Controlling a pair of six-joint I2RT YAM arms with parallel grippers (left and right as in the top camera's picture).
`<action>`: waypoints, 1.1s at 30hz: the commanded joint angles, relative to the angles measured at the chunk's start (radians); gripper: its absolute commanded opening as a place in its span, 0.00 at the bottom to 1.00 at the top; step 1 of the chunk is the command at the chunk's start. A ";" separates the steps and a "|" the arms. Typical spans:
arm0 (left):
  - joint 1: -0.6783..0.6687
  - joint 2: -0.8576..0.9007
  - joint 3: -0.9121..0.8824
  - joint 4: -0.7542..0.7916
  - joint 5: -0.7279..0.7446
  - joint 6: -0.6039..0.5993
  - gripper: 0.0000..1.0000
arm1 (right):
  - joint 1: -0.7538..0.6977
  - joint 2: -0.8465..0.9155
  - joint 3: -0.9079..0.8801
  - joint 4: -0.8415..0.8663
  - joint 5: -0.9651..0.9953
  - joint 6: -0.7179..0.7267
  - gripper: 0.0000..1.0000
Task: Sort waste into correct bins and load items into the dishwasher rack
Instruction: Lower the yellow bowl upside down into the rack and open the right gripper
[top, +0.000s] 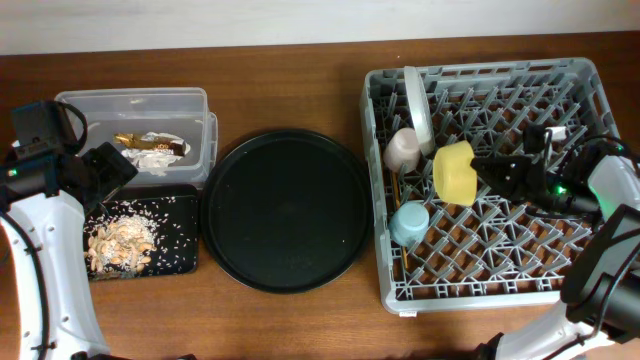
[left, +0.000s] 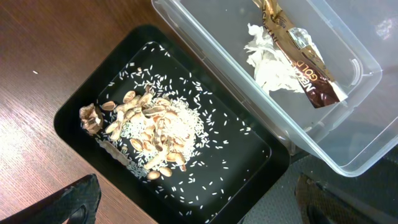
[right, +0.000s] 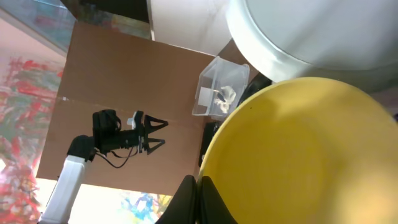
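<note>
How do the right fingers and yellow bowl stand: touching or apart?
Touching. The right wrist view shows the right fingers pinching the yellow bowl at its rim.

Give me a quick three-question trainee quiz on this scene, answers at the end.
1. True or false: the crumpled silver-and-gold foil wrapper lies in the clear rectangular plastic tub.
2. The right gripper holds: A) pale grey-blue round plate, B) yellow bowl, C) large round black tray?
3. How many small cups sit in the large grey plastic dishwasher rack?
Key: 1 true; 2 B; 3 two, the small pink cup and the small light-blue cup.
</note>
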 joint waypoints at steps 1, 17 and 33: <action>0.003 -0.004 0.007 -0.001 0.000 0.002 0.99 | -0.005 0.042 -0.031 0.021 0.004 -0.014 0.04; 0.003 -0.004 0.007 -0.001 0.000 0.002 0.99 | 0.031 -0.077 0.438 -0.223 0.657 0.309 0.04; 0.003 -0.004 0.007 -0.001 0.000 0.002 0.99 | 0.261 -0.202 0.450 0.013 1.116 0.694 0.19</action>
